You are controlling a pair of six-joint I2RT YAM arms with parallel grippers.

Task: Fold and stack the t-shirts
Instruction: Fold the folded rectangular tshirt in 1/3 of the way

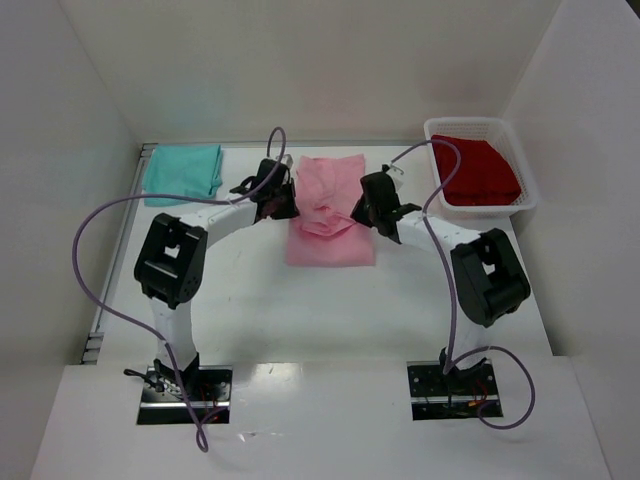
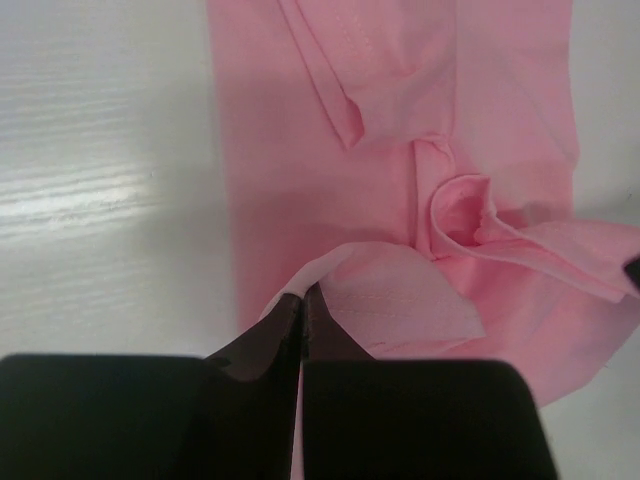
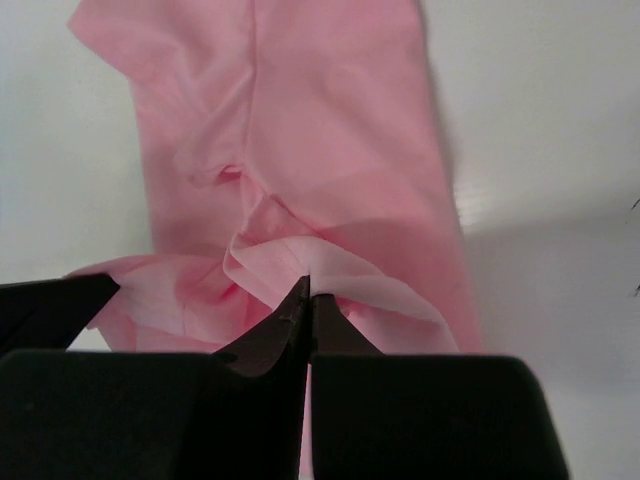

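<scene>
Both the left gripper (image 2: 302,297) and right gripper (image 3: 308,287) clamp raised folds of the pink shirt (image 1: 330,240), mid-table (image 1: 300,305) between white walls (image 1: 300,70). Only your overhead view shows the teal shirt (image 1: 183,170) and the red shirt (image 1: 480,170) in the basket (image 1: 531,192).

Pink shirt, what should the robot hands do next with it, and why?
Probably carry the pinched edge across and lay it flat: the left gripper and right gripper are each shut on a raised fold of the pink shirt.
</scene>
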